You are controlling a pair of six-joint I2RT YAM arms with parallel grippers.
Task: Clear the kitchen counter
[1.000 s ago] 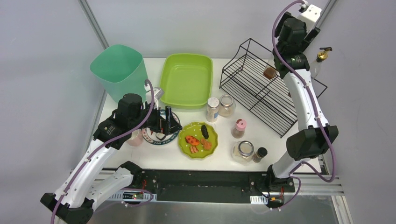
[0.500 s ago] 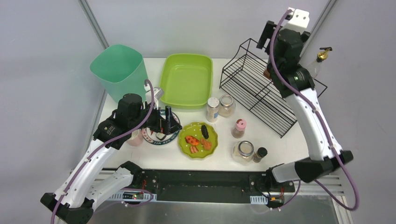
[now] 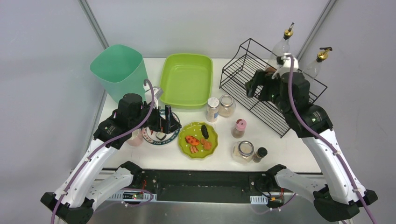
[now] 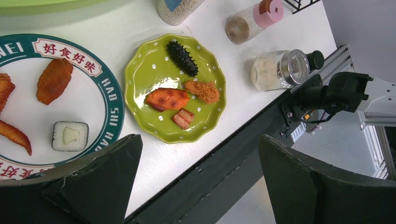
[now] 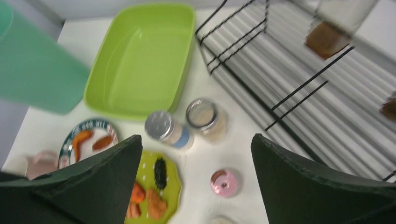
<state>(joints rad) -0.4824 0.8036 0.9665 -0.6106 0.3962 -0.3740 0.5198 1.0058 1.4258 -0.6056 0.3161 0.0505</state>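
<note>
The kitchen counter [image 3: 279,142] carries a lime plate [image 3: 210,132] of food pieces, a white teal-rimmed plate [image 3: 173,136] with wings and a sushi roll, and several spice jars. My left gripper [image 3: 168,122] hovers open over the teal-rimmed plate [image 4: 103,100], nothing between its fingers [image 4: 198,138]. My right gripper [image 3: 254,86] hangs open and empty above the wire rack's left end, looking down on a blue-label jar [image 5: 168,129], a glass jar [image 5: 205,117] and a pink-lidded shaker [image 5: 224,181].
A lime-green tub [image 3: 187,79] and a teal bin [image 3: 119,70] stand at the back. The black wire rack [image 3: 261,100] fills the right, with two pourer bottles [image 3: 283,43] behind it. A large jar [image 3: 243,151] and a black-capped one [image 3: 260,153] sit near the front rail.
The right arm has swung down and leftward from high over the rack's back to its left end, uncovering a bottle behind it, and its jaws have widened slightly. The left arm has not moved.
</note>
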